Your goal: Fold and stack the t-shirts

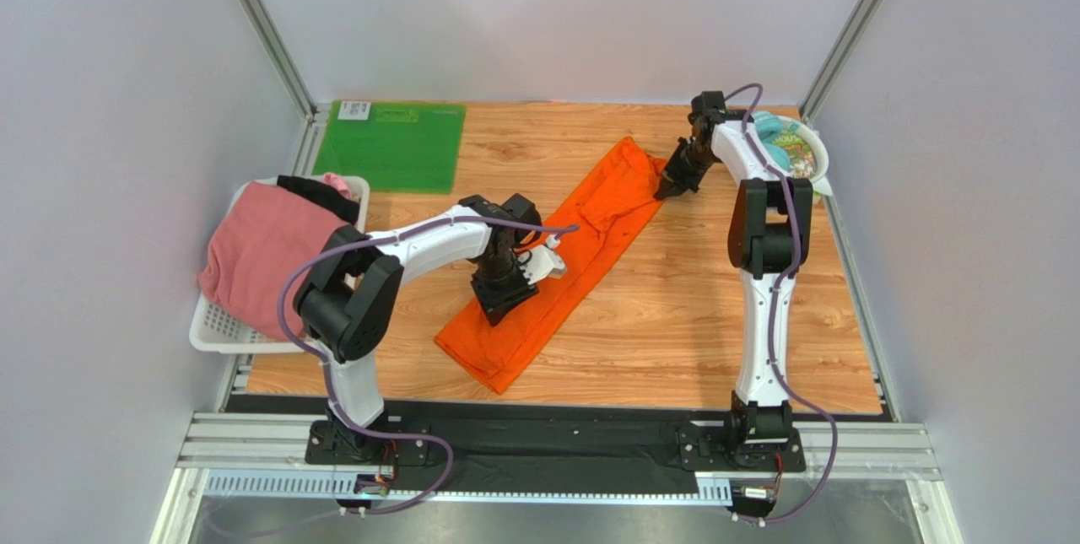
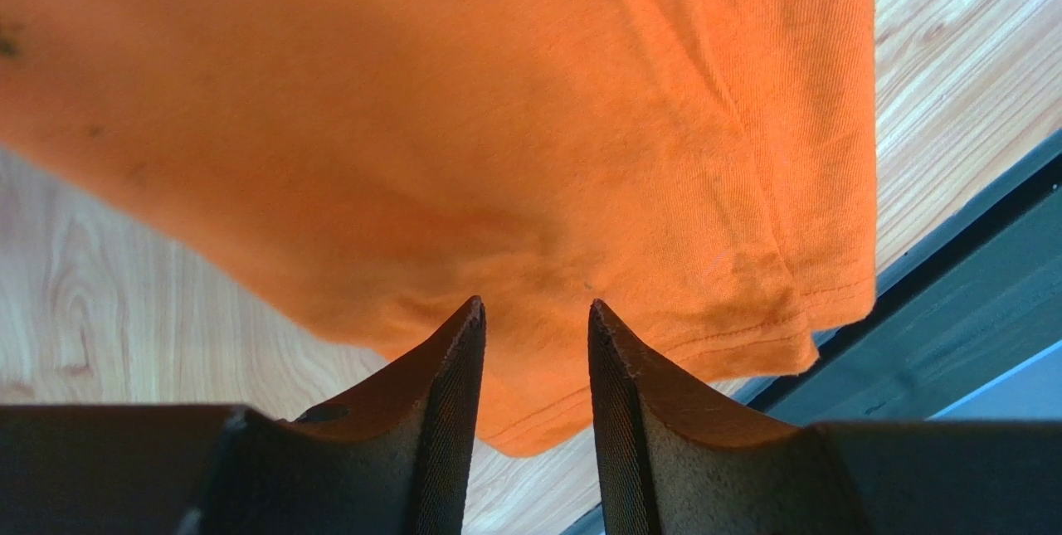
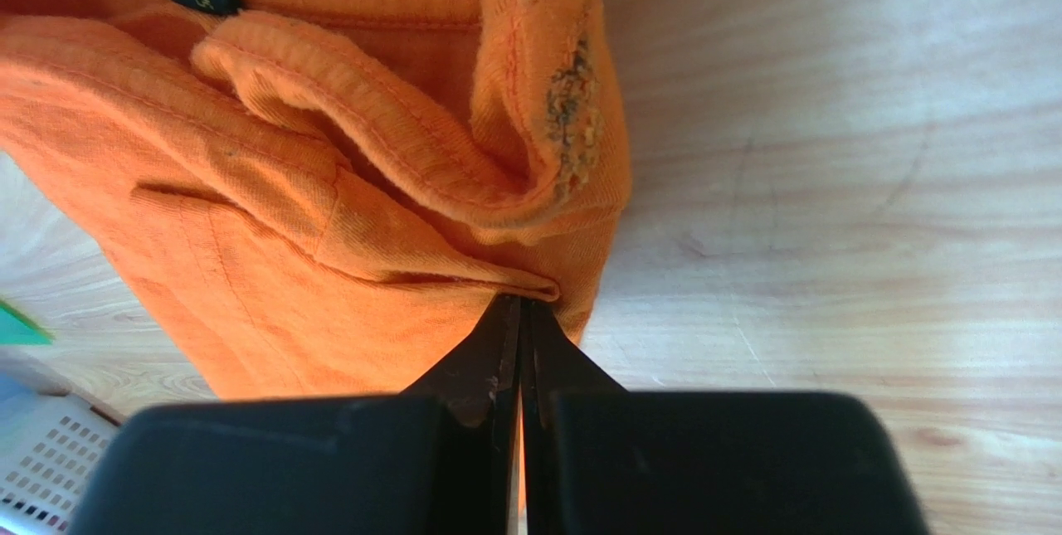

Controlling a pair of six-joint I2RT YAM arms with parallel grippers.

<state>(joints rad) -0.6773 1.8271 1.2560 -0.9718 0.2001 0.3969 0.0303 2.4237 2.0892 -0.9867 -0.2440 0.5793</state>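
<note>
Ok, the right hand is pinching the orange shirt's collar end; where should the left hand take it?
The hem end of the orange t-shirt, under the open left hand. Come from above, straddling the stitched edge: the cloth lies flat in layers there, so a low pinch should gather them.

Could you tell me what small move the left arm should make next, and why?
Probably close the left gripper on the hem of the orange t-shirt: its jaws stand apart over that edge, while the right gripper is shut on the collar end, so both ends would be held for folding.
</note>
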